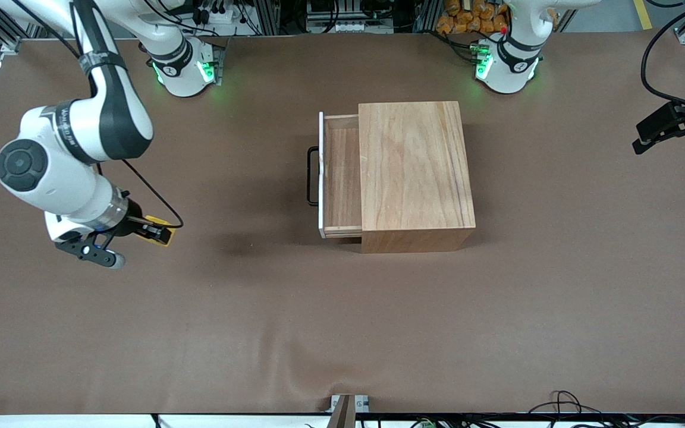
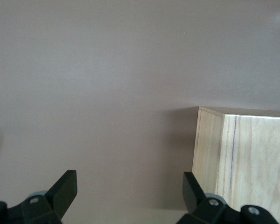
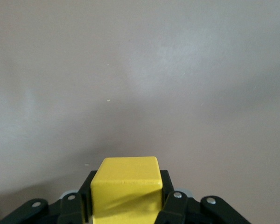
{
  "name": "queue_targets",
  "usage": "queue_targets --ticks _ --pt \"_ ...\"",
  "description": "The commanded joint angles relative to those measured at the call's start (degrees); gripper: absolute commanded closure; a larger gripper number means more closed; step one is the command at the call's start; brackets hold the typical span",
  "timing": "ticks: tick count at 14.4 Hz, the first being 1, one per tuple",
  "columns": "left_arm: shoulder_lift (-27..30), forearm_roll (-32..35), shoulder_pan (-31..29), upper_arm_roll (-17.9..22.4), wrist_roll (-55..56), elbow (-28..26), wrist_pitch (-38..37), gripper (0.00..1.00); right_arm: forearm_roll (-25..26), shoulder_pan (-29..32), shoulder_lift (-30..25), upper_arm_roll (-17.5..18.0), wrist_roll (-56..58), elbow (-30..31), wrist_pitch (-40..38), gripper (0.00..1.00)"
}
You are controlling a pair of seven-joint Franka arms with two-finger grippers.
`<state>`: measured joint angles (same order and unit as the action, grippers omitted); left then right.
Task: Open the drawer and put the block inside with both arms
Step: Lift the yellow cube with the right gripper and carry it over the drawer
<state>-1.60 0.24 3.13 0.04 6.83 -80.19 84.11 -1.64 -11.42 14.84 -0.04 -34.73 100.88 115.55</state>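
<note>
The drawer [image 1: 342, 178] is pulled partway out of the wooden box [image 1: 417, 172], toward the right arm's end of the table. Its tray is empty, and its white front carries a black wire handle [image 1: 313, 175]. My right gripper [image 1: 155, 230] is shut on the yellow block [image 1: 158, 222] and holds it over bare table toward the right arm's end. The right wrist view shows the block [image 3: 126, 186] clamped between the fingers of the gripper [image 3: 126, 198]. My left gripper [image 1: 643, 135] is open and empty over the left arm's end of the table. The left wrist view shows its spread gripper [image 2: 129, 196] and a corner of the box [image 2: 242, 158].
The brown table mat [image 1: 342, 321] has a few wrinkles near its front edge. Cables and a small metal bracket [image 1: 348, 404] lie along that edge. The arm bases glow green along the top.
</note>
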Motion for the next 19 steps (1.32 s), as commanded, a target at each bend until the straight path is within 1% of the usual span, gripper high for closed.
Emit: queue_targets --ticks 1,3,6,10,12,15,19 --pt "2.3 -1.2 -0.6 -0.6 -0.7 -1.4 0.7 0.0 -2.3 -3.5 -1.3 -0.4 -10.7 -0.1 -0.5 0.97" --pt "2.9 -1.2 -0.6 -0.7 -0.8 -1.4 0.7 0.0 -4.8 -5.8 -1.0 -0.5 -20.2 -1.6 -0.5 1.0" --pt "2.9 -2.2 -0.2 -0.9 -0.8 -1.0 0.7 0.0 -5.0 -9.1 -0.5 -0.5 -33.0 -3.6 -0.5 1.0" --pt "2.9 -3.5 -0.3 -1.2 -0.7 -0.8 0.7 0.0 -5.0 -16.2 1.8 -0.6 -54.5 -8.3 -0.5 1.0" --pt "2.9 -3.5 -0.2 -1.3 -0.7 -0.7 0.7 0.0 -4.9 -20.2 2.6 -0.6 -63.2 -8.9 -0.2 1.0" --pt "2.9 -3.4 -0.1 -1.4 -0.7 -0.8 0.7 0.0 -4.9 -24.5 4.2 -0.7 -72.2 -8.9 0.1 1.0" --pt "2.9 -3.5 -0.2 -2.1 -0.6 -0.8 0.4 0.0 -5.1 -27.8 7.0 -0.6 -81.2 -8.9 2.7 1.0"
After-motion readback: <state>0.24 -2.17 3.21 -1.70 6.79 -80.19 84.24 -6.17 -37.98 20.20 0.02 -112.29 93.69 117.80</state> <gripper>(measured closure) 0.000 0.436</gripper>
